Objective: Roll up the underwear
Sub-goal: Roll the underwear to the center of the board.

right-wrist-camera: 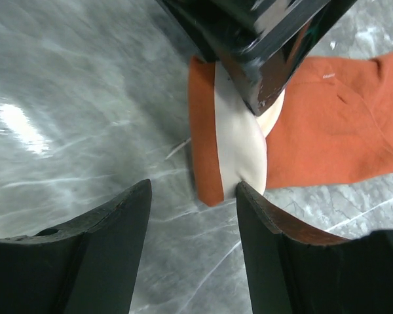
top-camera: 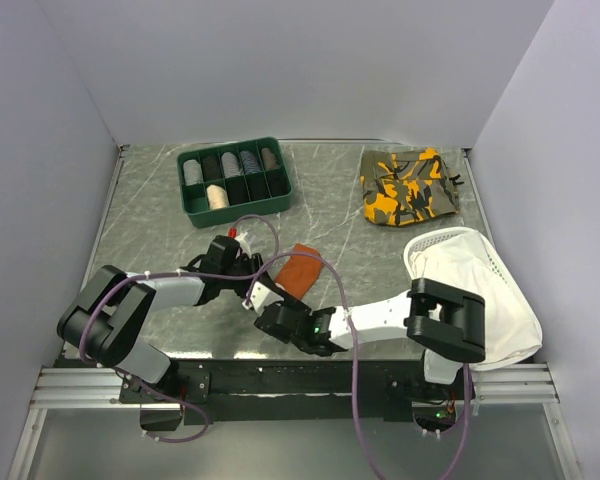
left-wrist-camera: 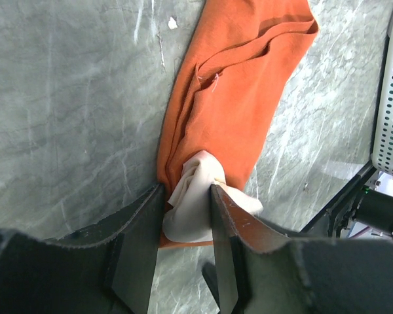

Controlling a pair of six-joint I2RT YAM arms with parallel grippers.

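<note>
The rust-orange underwear (top-camera: pixel 300 268) lies flat on the grey table, near the middle front. In the left wrist view the underwear (left-wrist-camera: pixel 236 104) stretches away from the fingers, its cream waistband panel (left-wrist-camera: pixel 193 203) bunched up. My left gripper (left-wrist-camera: pixel 187 191) is shut on that cream panel at the near end; it also shows in the top view (top-camera: pixel 252 286). My right gripper (right-wrist-camera: pixel 193 190) is open just in front of the same end, its right fingertip (right-wrist-camera: pixel 245 193) touching the cream panel (right-wrist-camera: pixel 239 147). It sits low at the table's front (top-camera: pixel 267 306).
A green divided tray (top-camera: pixel 235 180) with rolled garments stands at the back left. A camouflage garment (top-camera: pixel 408 185) lies at the back right. A large white cloth (top-camera: pixel 475 290) lies at the right edge. Purple cables (top-camera: pixel 330 275) loop over the underwear area.
</note>
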